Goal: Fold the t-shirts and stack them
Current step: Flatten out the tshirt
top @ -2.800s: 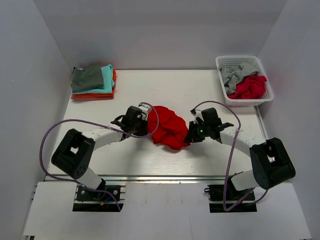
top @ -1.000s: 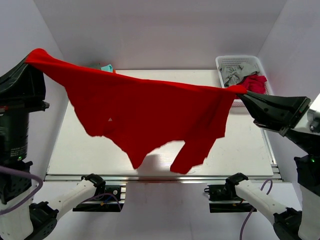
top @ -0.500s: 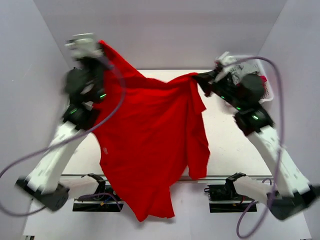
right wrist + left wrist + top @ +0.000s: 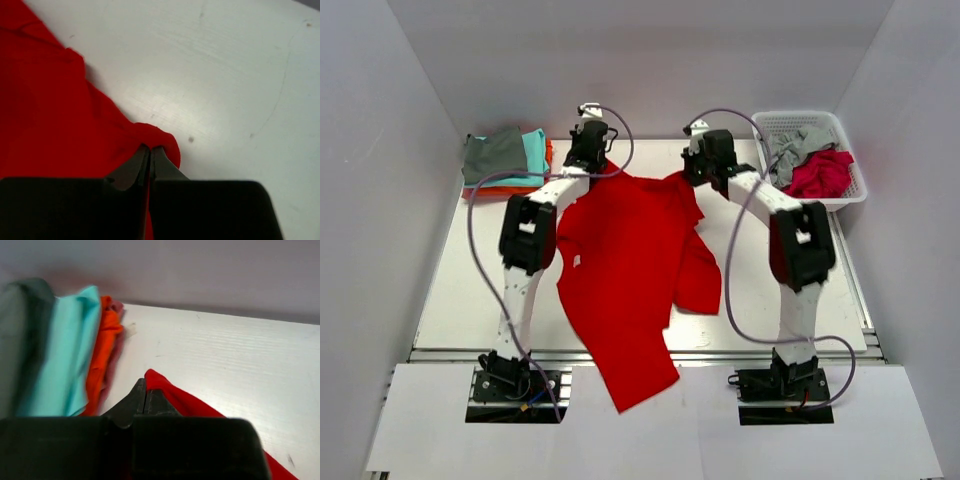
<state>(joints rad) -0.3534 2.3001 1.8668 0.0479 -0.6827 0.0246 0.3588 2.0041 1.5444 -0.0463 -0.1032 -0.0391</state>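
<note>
Left jaws pinched closed on a corner of the red t-shirt [image 4: 620,250], tips low over the bench [image 4: 790,290]. Right jaws also clamped on a fold of its edge. Shirt lies spread between both arms, tail draped over the near edge. Folded stack [image 4: 505,160] (grey, teal, orange) far left. Basket [image 4: 798,115] far right holds a grey shirt [image 4: 790,145] and a crimson shirt [image 4: 820,175].

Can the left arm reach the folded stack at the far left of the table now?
Probably yes: the left gripper sits close beside the stack, bare table between, but it is shut on the red shirt.
</note>
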